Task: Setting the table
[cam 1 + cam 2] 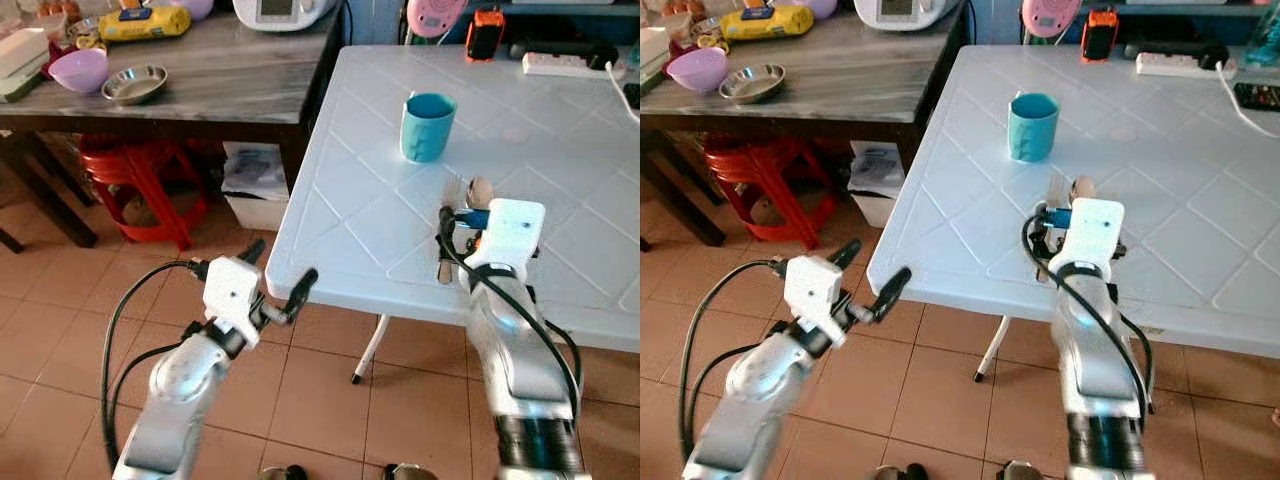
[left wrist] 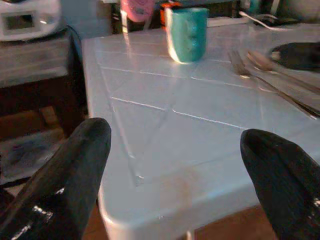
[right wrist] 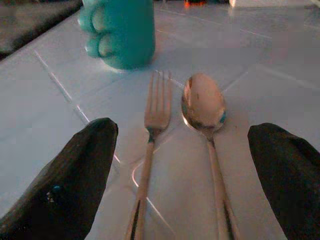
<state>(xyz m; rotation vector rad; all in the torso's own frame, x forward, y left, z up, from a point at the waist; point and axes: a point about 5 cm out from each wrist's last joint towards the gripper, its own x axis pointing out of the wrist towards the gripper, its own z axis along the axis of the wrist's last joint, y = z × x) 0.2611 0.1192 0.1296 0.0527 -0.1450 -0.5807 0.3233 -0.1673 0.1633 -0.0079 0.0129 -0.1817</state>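
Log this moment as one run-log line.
task: setting table | right tool: open over fork and spoon | left tool: open off table corner | teal cup: upright beyond cutlery

Both eye views are bright and evenly lit, sharp across the pale counter (image 1: 400, 200), with soft shadow beneath the wooden side table (image 1: 200, 80). The wrist views are dimmer and bluish. The near black fingers (image 3: 75, 180) are out of focus; the spoon (image 3: 202, 102) carries a warm glint, and the teal cup (image 2: 187, 32) looks slightly soft.
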